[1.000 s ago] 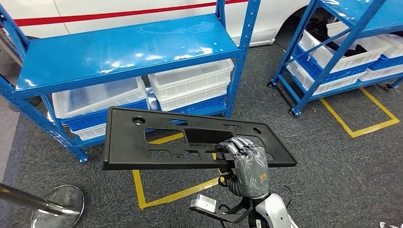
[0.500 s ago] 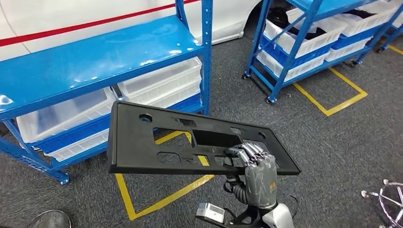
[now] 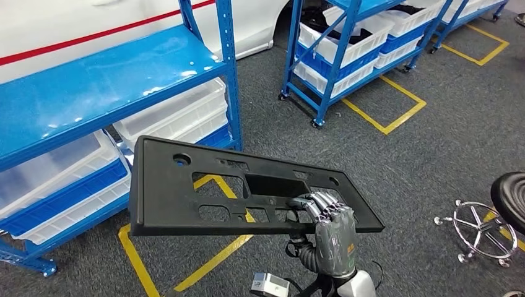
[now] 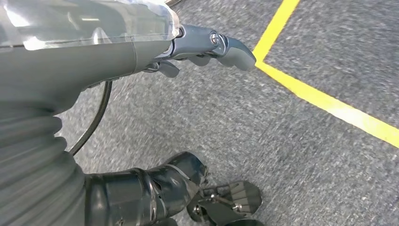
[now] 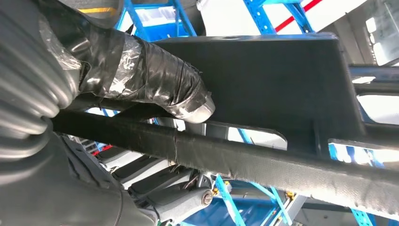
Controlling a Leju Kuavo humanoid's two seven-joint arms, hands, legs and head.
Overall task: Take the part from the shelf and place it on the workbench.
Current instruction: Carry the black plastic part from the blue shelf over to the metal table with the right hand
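We hold the part [image 3: 241, 189], a flat black plastic panel with several cut-outs, in our right hand [image 3: 328, 229]. The fingers [image 3: 319, 203] curl over the panel's near edge from above, and the right wrist view shows the thumb [image 5: 160, 84] pressed against the underside of the panel [image 5: 263, 70], so the hand is closed firmly on it. The panel sits roughly level in the air above the grey carpet [image 3: 421, 161], with its long side running across our view and most of it reaching out to the left of the hand.

Behind the panel on the left stands a blue shelf [image 3: 105, 80] with white bins [image 3: 173, 120] on its lower level. A second blue shelf [image 3: 347, 43] with more bins stands farther off to the right. Yellow tape lines [image 3: 384, 105] mark the floor, and a stool [image 3: 495, 216] with a chrome base is at the right edge.

Our left hand [image 4: 202, 47] hangs over the carpet near a yellow line [image 4: 329, 103]; its fingers are loosely apart and hold nothing.
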